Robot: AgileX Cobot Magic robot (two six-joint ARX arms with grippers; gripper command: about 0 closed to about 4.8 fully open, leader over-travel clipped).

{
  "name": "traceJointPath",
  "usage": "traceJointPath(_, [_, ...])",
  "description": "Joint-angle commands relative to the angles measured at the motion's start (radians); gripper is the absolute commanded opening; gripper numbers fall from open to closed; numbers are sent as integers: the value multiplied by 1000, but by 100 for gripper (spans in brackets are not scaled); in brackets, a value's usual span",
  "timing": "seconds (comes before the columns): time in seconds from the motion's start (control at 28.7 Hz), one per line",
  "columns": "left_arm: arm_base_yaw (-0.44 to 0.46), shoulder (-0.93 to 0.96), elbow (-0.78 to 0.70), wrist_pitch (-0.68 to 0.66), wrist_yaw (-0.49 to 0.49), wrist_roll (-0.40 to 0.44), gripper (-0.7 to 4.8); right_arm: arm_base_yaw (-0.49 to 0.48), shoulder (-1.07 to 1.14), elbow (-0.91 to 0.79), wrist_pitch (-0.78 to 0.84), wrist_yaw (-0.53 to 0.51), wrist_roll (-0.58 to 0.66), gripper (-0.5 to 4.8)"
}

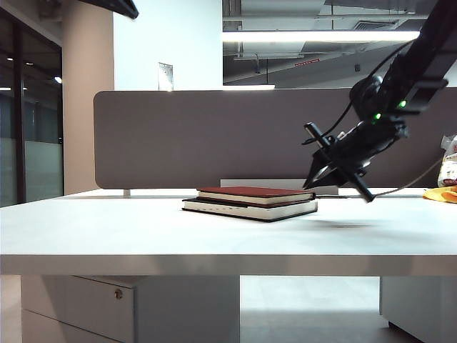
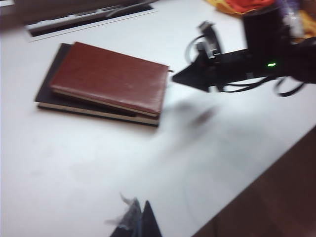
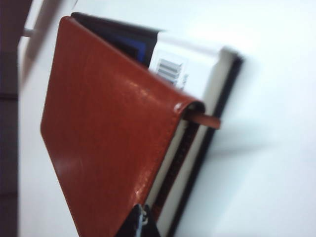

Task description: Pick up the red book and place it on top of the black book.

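Observation:
The red book [image 1: 255, 193] lies flat on top of the black book [image 1: 250, 209] in the middle of the table, its cover [image 2: 111, 76] set a little askew over the black one [image 2: 54, 96]. My right gripper [image 1: 314, 180] is shut, pointing at the stack's right end. Its tip [image 2: 175, 79] stops just short of the red book's corner, with nothing in it. In the right wrist view the closed tips [image 3: 143, 219] overlap the red cover's edge [image 3: 103, 128]. My left gripper [image 2: 140, 219] is shut and empty, well back from the books over bare table.
A grey partition [image 1: 214, 136] runs along the back of the white table [image 1: 107, 229]. Orange and yellow items [image 1: 441, 194] lie at the far right. A cable slot [image 2: 89, 17] sits behind the books. The table's edge [image 2: 256, 168] is close to my left gripper.

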Motion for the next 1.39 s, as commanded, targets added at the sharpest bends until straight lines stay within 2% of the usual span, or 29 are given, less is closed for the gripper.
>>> traceJointPath(0.03, [0,-4,6,6,-19,4,-5,-26,-57,8,-74,60,-124,-3])
traceJointPath(0.28, [0,-6,6,11,-21,4,-5,-88,-137,6,-244,73,-253,-3])
traceJointPath(0.38, [0,-13,6,12,-64,3,-5,-103,-169,3,-295,77,-307,-3])
traceJointPath(0.77, [3,-71,-4,-8,-134,6,-5,-106,-277,3,-434,88,-430,-3])
traceJointPath(0.98, [27,-131,-77,11,-142,3,-5,-111,-347,2,-536,132,-517,-3])
traceJointPath(1.39, [67,-296,-233,51,-134,-32,-5,-116,-481,2,-640,148,-554,-3])
